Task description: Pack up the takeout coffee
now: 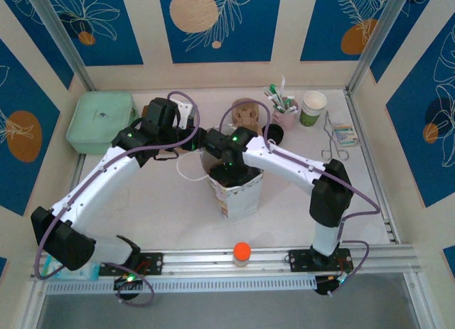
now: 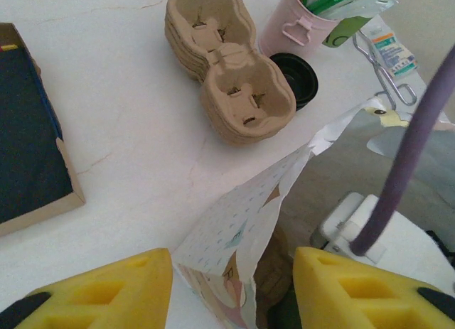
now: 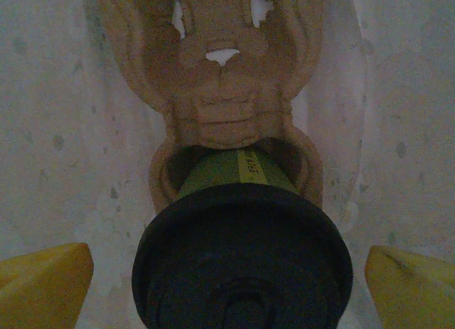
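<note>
Sitting centred within the spread-open right hand (image 3: 227, 283), the takeout coffee (image 3: 242, 251) seemingly rests in a carrier (image 3: 220, 80).

A robot test cell dressed as a coffee counter, not a working café; a left arm (image 1: 106, 173) and a right arm (image 1: 284, 162), both white, stand bolted to a slotted aluminium rail (image 1: 206, 259) at the near edge of a pale marble-look table (image 1: 142, 208), with a purple cable (image 2: 405, 151) looping off; bare aluminium posts (image 1: 60, 38) frame the corners, with printed wall panels (image 1: 213, 20) in blue and cream between them; the props are takeaway stock — stacked pulp cup carriers (image 2: 227, 66), a pink mug of sachets (image 1: 286, 117), a lidless paper cup (image 1: 313, 107), wire tongs (image 1: 334, 141), a patterned paper bag (image 1: 238, 195), a mint-green lidded box (image 1: 102, 121).
</note>
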You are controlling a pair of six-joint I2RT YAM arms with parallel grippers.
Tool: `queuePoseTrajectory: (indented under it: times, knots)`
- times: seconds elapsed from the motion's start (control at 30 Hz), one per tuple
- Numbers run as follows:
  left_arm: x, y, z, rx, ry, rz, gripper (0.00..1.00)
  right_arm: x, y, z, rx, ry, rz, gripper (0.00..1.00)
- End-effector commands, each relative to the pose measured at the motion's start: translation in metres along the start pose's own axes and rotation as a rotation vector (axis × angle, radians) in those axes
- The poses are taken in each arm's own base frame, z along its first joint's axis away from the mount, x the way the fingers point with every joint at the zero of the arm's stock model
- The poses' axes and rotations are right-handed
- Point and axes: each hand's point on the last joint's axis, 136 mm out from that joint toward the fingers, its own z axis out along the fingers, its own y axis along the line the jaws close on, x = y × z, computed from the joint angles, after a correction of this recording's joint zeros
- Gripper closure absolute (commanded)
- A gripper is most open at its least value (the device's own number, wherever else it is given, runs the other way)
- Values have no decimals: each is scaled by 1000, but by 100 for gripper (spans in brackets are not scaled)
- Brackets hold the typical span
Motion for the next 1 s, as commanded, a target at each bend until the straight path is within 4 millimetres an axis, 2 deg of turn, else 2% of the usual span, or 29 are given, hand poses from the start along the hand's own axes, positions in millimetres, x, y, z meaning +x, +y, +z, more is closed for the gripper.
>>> queuePoseTrajectory:
  times: [0.0, 0.4, 0.97]
  knots:
    - [-6, -7, -15, 6, -31, 7, 47, 3, -4, -28, -6, -43, 14, 1]
    - [-8, -8, -21, 12, -48, 3, 24, 3, -4, -58, -11, -112, 1, 1]
    - [-11, -10, -27, 16, -67, 0, 17, 0, 1, -95, -65, -237, -23, 1]
